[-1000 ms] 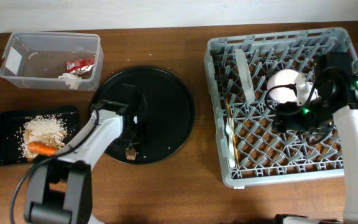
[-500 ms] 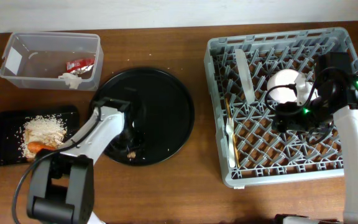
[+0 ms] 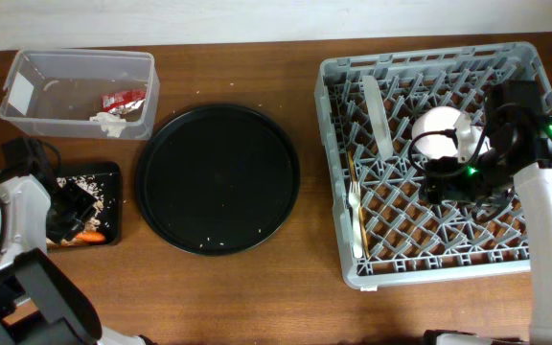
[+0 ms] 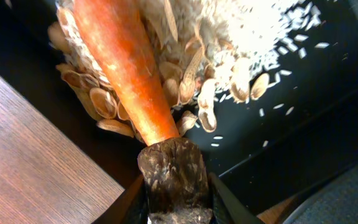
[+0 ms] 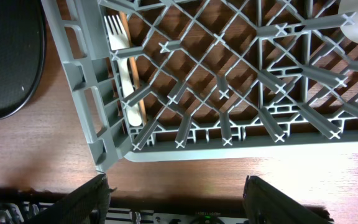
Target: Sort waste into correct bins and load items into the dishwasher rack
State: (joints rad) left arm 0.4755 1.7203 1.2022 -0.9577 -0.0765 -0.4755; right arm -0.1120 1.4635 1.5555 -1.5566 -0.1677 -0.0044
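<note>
My left gripper (image 3: 65,213) is over the shallow black tray (image 3: 111,174) and is shut on the small brown morsel (image 4: 174,180). Right below it lie the orange carrot (image 4: 122,68) and pale grainy food scraps (image 4: 241,43); the carrot also shows in the overhead view (image 3: 90,236). The clear tub (image 3: 77,93) holds the red wrapper (image 3: 123,99) and white tissue (image 3: 108,122). My right gripper (image 5: 176,199) is open and empty above the grey rack (image 3: 444,158). The rack holds a white bowl (image 3: 441,132), a pale plate (image 3: 378,115), the white fork (image 5: 122,62) and chopsticks (image 3: 355,216).
The large round black tray (image 3: 218,177) lies between the bins and the rack, with only a few crumbs on it. The rack's front wall (image 5: 229,140) is near the table's front edge.
My left arm has swung from the round tray leftward to the shallow black tray, carrying the brown morsel off the round tray. The right arm has not moved.
</note>
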